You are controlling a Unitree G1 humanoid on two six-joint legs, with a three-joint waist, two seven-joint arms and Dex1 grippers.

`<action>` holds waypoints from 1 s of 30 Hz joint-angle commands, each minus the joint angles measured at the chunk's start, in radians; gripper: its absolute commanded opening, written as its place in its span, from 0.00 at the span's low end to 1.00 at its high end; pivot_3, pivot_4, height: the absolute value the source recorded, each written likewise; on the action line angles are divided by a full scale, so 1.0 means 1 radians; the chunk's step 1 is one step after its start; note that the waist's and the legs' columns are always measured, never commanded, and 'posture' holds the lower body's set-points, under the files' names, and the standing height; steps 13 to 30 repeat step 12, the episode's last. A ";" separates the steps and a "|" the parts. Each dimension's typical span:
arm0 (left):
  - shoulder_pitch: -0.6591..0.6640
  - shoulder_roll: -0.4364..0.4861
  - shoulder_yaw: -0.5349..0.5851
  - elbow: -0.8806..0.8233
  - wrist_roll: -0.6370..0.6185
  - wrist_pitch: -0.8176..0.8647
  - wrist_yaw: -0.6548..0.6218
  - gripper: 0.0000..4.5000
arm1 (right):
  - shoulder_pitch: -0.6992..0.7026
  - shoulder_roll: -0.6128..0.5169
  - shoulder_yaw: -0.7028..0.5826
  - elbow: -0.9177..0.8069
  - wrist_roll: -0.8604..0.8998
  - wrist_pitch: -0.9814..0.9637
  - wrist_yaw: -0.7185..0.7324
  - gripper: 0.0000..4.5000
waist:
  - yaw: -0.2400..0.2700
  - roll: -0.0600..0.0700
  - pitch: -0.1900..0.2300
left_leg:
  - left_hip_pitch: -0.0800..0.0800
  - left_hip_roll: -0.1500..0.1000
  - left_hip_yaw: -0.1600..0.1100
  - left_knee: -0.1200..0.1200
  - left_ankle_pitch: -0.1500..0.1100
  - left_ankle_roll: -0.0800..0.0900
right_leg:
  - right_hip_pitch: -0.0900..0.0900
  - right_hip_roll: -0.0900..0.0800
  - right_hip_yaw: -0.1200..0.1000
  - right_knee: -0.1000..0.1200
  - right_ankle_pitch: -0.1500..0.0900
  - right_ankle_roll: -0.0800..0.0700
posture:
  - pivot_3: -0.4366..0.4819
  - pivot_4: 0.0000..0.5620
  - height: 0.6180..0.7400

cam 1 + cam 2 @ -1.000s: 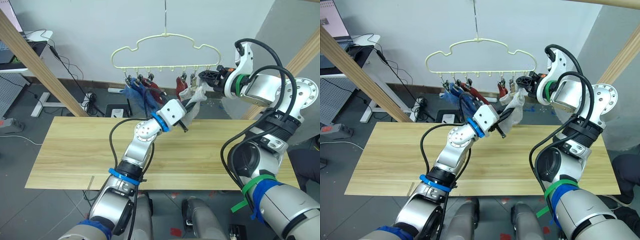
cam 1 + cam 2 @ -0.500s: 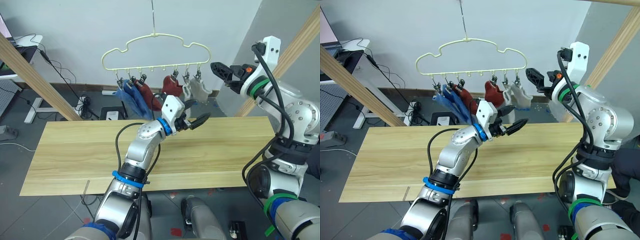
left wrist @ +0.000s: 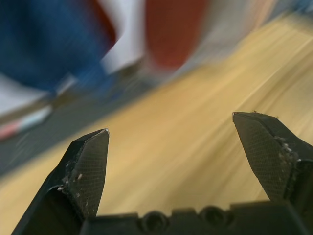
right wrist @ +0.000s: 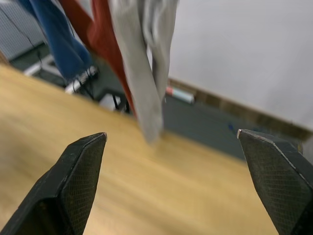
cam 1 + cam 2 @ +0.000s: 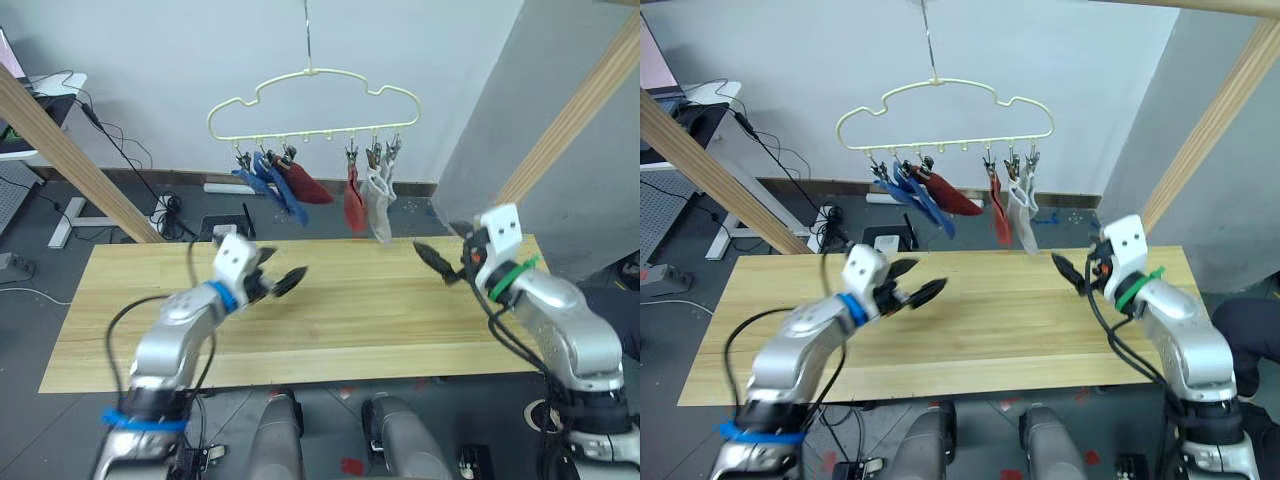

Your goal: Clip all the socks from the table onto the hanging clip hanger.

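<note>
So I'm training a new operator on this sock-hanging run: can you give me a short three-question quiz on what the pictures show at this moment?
1. True or false: a sock lies on the table.
2. How many socks hang from the clip hanger? A) four B) five C) six
3. Fill in: the left gripper and right gripper both have their jaws ____.

Key:
1. False; the socks are all clipped up.
2. C: two blue socks, two rust red socks and two light grey socks.
3. Open, holding nothing.
</note>
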 commanded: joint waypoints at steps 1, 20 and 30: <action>0.076 0.032 0.042 -0.039 0.052 -0.017 0.068 1.00 | 0.045 0.024 0.007 0.005 -0.027 -0.083 -0.012 1.00 | 0.004 0.000 -0.006 | 0.000 0.000 -0.001 0.000 0.000 0.000 | 0.000 0.000 0.000 0.000 0.000 0.000 | 0.56 0.28 1.00; 0.149 -0.001 0.072 0.028 0.081 -0.089 0.155 1.00 | 0.135 0.089 -0.030 0.149 -0.077 -0.164 -0.113 1.00 | 0.030 -0.003 -0.078 | 0.004 -0.001 0.003 0.000 0.003 0.002 | 0.002 0.000 0.000 0.000 0.001 -0.002 | 0.58 0.17 1.00; 0.149 -0.001 0.072 0.028 0.081 -0.089 0.155 1.00 | 0.135 0.089 -0.030 0.149 -0.077 -0.164 -0.113 1.00 | 0.030 -0.003 -0.078 | 0.004 -0.001 0.003 0.000 0.003 0.002 | 0.002 0.000 0.000 0.000 0.001 -0.002 | 0.58 0.17 1.00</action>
